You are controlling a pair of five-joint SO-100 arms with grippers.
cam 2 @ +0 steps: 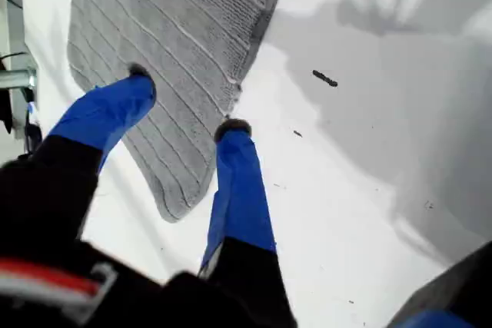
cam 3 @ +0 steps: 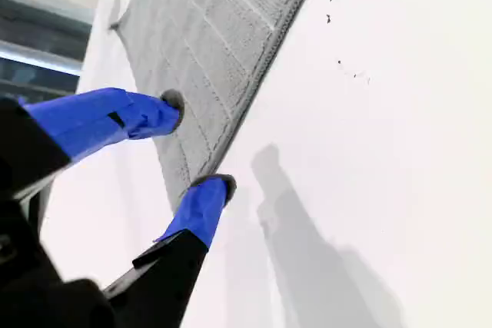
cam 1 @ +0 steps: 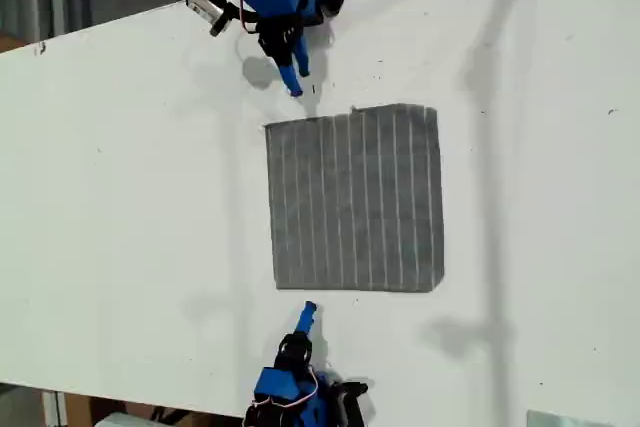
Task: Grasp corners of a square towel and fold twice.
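The towel (cam 1: 355, 199) is a grey, soft cloth square with thin, pale, evenly spaced parallel stripes. It lies fully spread and flat on the white table (cam 1: 120, 197), unfolded, in a single layer, slightly toward the exterior view's right of centre. The stripes run from the exterior view's top to its bottom. All four corners rest flat on the surface; the edges are nearly straight, and no corner is lifted.
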